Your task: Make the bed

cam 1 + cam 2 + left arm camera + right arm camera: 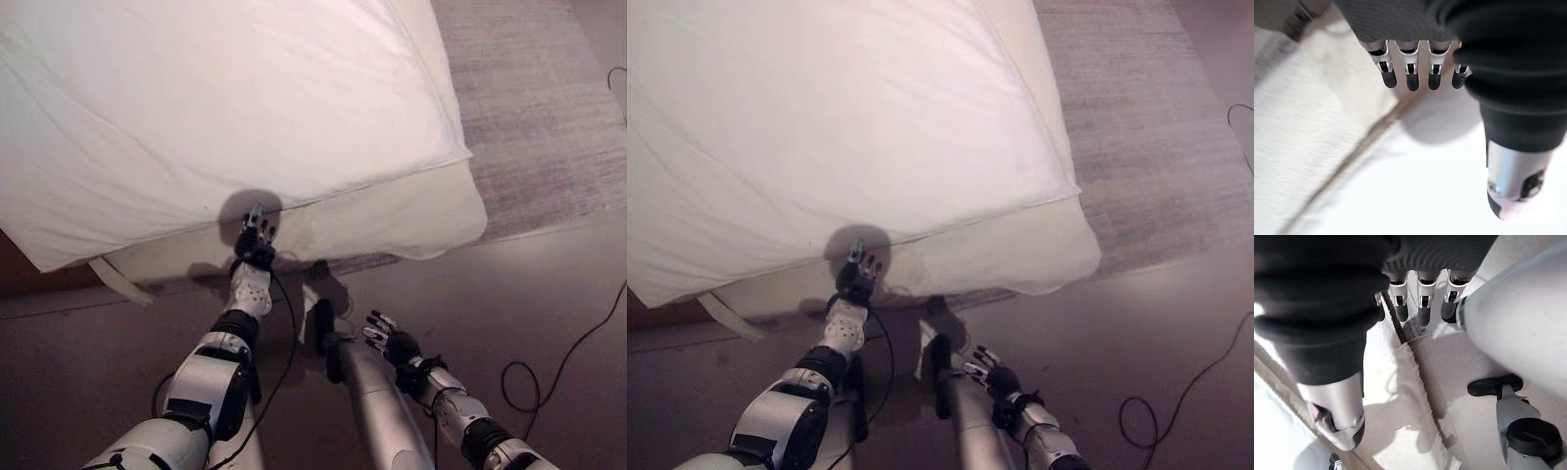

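A white duvet (225, 108) covers the bed, and its front hem lies along the cream mattress (392, 215), which sticks out below it at the near corner. My left hand (255, 238) reaches up to that hem and casts a round shadow on it. In the left wrist view its fingers (1410, 73) are straight and the thumb is out, just above the duvet (1415, 196) beside the mattress side (1298, 132); they hold nothing. My right hand (392, 343) hangs low over the floor, away from the bed, with its fingers (1420, 298) relaxed and empty.
A grey rug (549, 117) lies under the bed and spreads to the right; a cream cloth's fringed edge (1420, 382) shows near my right hand. A pale strap (122, 282) hangs from the bed's front left. Dark floor (509, 294) runs along the front.
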{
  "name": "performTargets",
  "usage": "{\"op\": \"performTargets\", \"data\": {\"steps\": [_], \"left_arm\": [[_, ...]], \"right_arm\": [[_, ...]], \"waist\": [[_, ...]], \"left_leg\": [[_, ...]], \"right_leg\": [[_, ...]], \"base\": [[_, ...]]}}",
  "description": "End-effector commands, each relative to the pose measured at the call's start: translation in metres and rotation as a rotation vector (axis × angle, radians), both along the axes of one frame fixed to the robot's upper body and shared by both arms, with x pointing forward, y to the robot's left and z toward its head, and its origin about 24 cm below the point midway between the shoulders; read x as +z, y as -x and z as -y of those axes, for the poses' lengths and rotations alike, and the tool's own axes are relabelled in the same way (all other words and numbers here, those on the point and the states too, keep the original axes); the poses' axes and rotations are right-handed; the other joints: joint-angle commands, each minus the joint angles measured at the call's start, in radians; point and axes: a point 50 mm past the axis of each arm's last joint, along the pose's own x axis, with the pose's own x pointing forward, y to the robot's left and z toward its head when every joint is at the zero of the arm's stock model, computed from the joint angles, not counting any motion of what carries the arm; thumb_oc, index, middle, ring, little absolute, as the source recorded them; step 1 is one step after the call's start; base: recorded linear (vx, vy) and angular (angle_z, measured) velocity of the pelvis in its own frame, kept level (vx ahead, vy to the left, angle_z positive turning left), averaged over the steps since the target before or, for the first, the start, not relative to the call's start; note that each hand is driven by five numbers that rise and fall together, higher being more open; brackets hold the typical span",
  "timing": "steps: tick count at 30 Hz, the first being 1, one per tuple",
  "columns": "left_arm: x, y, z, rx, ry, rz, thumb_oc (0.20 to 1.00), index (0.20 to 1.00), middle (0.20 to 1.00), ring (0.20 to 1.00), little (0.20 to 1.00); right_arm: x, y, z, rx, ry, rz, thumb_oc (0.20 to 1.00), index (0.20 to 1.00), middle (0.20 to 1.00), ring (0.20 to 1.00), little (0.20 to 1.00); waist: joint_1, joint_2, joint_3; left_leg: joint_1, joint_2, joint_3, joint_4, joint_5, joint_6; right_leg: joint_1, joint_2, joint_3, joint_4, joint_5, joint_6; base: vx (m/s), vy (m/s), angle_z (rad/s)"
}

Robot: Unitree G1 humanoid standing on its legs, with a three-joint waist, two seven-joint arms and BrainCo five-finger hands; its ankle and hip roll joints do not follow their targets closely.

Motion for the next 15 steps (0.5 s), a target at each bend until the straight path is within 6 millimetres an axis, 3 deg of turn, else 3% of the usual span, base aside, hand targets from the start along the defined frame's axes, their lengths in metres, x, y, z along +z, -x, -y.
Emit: {"op": "performTargets", "data": {"steps": [1,4,14,15], "left_arm": [[0.021,-0.008,-0.008,0.074,0.049,0.058,1.0,1.0,1.0,1.0,1.0],[0.042,-0.012,-0.018,0.125,0.071,0.135,1.0,1.0,1.0,1.0,1.0],[0.093,-0.017,-0.017,0.144,0.086,0.314,1.0,1.0,1.0,1.0,1.0],[0.098,-0.017,-0.013,0.135,0.075,0.334,0.645,0.645,0.645,0.645,0.645]], "right_arm": [[-0.003,0.013,0.002,0.004,-0.021,0.014,1.0,1.0,1.0,1.0,1.0],[-0.006,0.018,0.002,-0.002,-0.014,0.003,1.0,1.0,1.0,1.0,1.0],[-0.009,0.024,0.0,-0.019,-0.027,-0.009,1.0,1.0,1.0,1.0,1.0],[-0.01,0.025,0.0,-0.021,-0.027,-0.011,1.0,1.0,1.0,1.0,1.0]], "waist": [[-0.01,-0.008,-0.09],[-0.01,-0.008,-0.097],[-0.005,-0.003,-0.101],[-0.004,-0.002,-0.099]], "left_leg": [[-0.086,-0.014,0.001,0.027,0.016,0.023],[-0.097,-0.014,0.0,0.026,0.017,0.02],[-0.103,-0.019,-0.003,0.019,0.02,0.02],[-0.103,-0.02,-0.005,0.017,0.021,0.019]], "right_leg": [[-0.004,-0.027,-0.002,-0.025,0.002,0.114],[-0.019,-0.026,0.002,-0.03,0.009,0.114],[-0.027,-0.028,0.005,-0.042,0.018,0.117],[-0.025,-0.03,0.004,-0.045,0.02,0.118]], "base": [[0.02,0.012,-0.08],[0.02,0.015,-0.07],[0.0,0.001,0.0],[0.0,0.0,0.0]]}}
